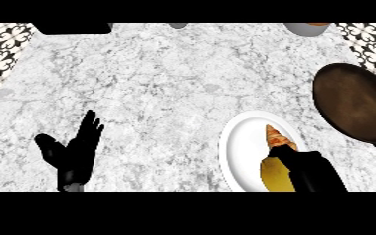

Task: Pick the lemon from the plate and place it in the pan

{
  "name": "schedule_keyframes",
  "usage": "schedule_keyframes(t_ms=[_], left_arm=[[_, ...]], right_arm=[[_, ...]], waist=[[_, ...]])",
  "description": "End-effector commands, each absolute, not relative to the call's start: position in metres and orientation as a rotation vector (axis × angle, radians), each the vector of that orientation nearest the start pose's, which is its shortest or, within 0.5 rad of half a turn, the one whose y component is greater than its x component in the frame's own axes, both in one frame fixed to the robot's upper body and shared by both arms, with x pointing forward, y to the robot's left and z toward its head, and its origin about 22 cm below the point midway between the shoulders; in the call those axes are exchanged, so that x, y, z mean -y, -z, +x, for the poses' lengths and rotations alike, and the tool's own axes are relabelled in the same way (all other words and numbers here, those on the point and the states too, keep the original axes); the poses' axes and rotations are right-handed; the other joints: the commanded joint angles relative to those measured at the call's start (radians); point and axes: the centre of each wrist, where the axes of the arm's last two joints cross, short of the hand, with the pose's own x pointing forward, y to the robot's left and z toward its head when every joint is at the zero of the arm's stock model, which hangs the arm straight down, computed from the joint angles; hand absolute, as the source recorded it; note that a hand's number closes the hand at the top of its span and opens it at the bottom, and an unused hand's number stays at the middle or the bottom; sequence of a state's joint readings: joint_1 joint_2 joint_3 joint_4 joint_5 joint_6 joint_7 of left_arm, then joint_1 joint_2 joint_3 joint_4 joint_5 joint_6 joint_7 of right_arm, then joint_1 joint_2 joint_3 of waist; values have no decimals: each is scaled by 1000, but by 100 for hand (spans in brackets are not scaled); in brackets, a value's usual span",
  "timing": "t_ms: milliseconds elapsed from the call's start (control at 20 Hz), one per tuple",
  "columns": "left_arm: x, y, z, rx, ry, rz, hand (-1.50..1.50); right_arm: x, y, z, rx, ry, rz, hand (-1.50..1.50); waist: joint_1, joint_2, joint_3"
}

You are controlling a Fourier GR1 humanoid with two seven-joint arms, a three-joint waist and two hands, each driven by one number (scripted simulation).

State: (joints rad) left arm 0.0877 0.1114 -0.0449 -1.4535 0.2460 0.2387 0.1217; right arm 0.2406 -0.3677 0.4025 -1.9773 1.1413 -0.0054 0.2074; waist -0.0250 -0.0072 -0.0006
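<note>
A pale marbled worktop point(161, 89) fills the view, and a patterned tiled strip point(13, 47) is seen at its upper left and upper right corners. A white plate point(232, 149) is set at the lower right. Two things are held on it: an orange, wedge-shaped piece of food point(277, 137) towards the far side, and the lemon point(272, 175) just nearer, close beside it. The lemon is thus found on the plate, not in the pan.

The right robot hand point(310, 172) is lowered over the near right part of the plate, so that the lemon's right side is covered by it. It cannot be told whether the lemon is grasped or only overlapped.

The pan point(349, 102), dark brown and round, is placed at the right edge, just beyond the plate and apart from it. Nothing is seen inside it.

The left robot hand point(73, 152) is rested at the lower left, released, with straight fingers pointed up, well apart from the plate.

At the far edge a black object point(72, 28) and a grey vessel point(304, 29) are cut off by the frame; what the vessel holds cannot be made out.
</note>
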Motion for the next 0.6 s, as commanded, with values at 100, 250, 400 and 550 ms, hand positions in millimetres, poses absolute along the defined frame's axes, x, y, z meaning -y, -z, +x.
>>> schedule_keyframes(t_ms=[100, 250, 400, 550], left_arm=[[-252, 48, 216, 1222, -288, 99, 0], [-257, 36, 209, 1240, -278, 104, 0], [-250, 42, 221, 1237, -280, 81, 0], [-247, 54, 214, 1227, -267, 81, 0]], right_arm=[[228, -98, 132, 1607, -923, -1133, 150], [236, -117, 131, 1567, -815, -1160, 150], [244, -120, 143, 1533, -794, -1144, 150], [277, -129, 160, 1535, -726, -1133, 150]], waist=[[-2, 2, 0], [16, 4, 1], [22, 7, 1], [22, 8, 1]])
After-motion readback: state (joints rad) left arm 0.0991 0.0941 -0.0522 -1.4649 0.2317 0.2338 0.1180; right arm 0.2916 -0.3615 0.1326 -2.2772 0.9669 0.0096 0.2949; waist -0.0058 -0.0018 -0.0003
